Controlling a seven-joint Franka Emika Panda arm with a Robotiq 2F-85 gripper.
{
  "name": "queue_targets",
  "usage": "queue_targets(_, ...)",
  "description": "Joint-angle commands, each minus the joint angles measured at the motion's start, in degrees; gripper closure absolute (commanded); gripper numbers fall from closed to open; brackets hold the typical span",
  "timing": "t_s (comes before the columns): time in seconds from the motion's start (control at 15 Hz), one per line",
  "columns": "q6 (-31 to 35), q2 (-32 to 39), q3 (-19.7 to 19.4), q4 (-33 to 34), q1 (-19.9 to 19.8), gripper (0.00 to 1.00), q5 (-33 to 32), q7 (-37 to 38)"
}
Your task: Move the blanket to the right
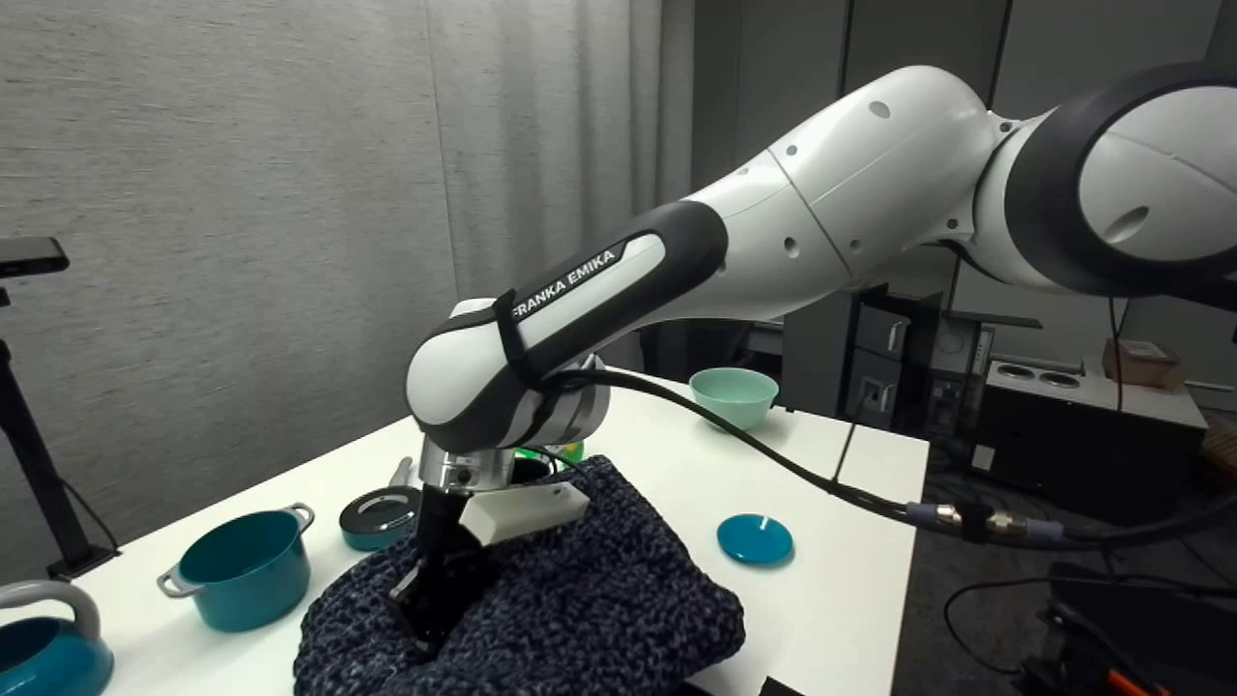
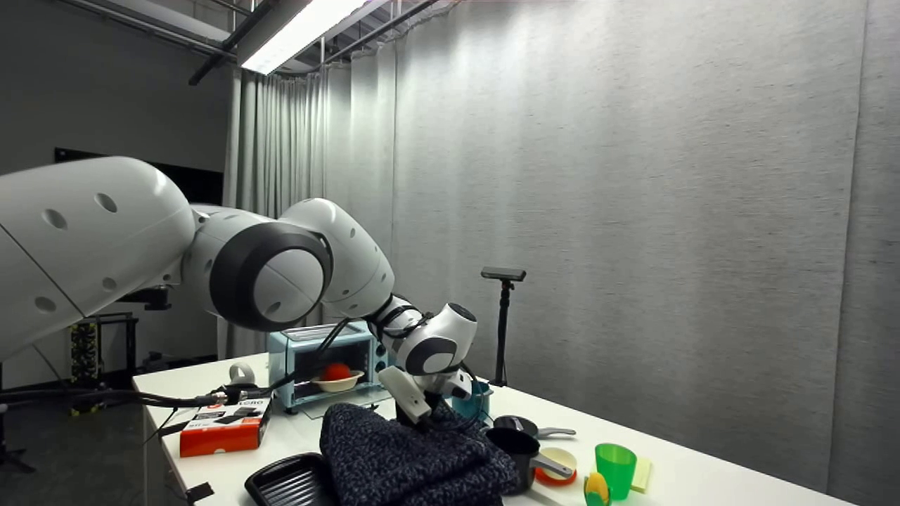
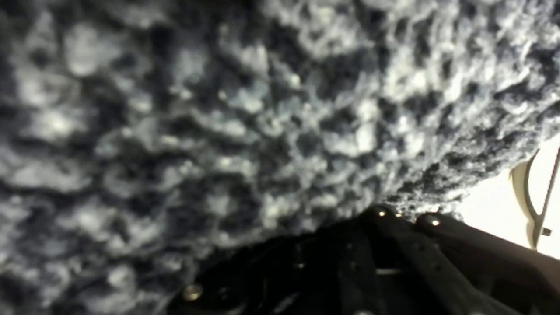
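The blanket (image 1: 599,599) is a dark navy, knitted, bunched heap at the front of the white table. It also shows in an exterior view (image 2: 408,460), and it fills most of the wrist view (image 3: 183,131). My black gripper (image 1: 428,633) points down onto the blanket and its fingertips press into the cloth. In an exterior view the gripper is mostly hidden behind the blanket folds. In the wrist view the dark gripper (image 3: 350,249) lies against the knit. The fingertips are hidden or too dark to show whether they are closed on cloth.
A teal pot (image 1: 246,570), a small pan (image 1: 379,520) and a teal kettle (image 1: 53,648) stand near the blanket. A blue lid (image 1: 756,539) and mint bowl (image 1: 734,396) lie beyond. A black grill tray (image 2: 295,481), dark saucepan (image 2: 517,450), green cup (image 2: 616,467), toaster oven (image 2: 299,365) and red box (image 2: 228,429) are close by.
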Motion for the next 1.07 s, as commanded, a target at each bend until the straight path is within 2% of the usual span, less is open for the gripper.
queue_targets(0.0,2.16,2.33,-3.77,-2.86,-1.32,1.00,-0.86,3.87)
queue_targets(0.4,2.77,-1.74,-5.96,-8.90,-3.84,1.00,1.46,10.87)
queue_targets(1.0,1.11,-6.85,-7.96,-17.66,-4.95,1.00,1.99,14.29)
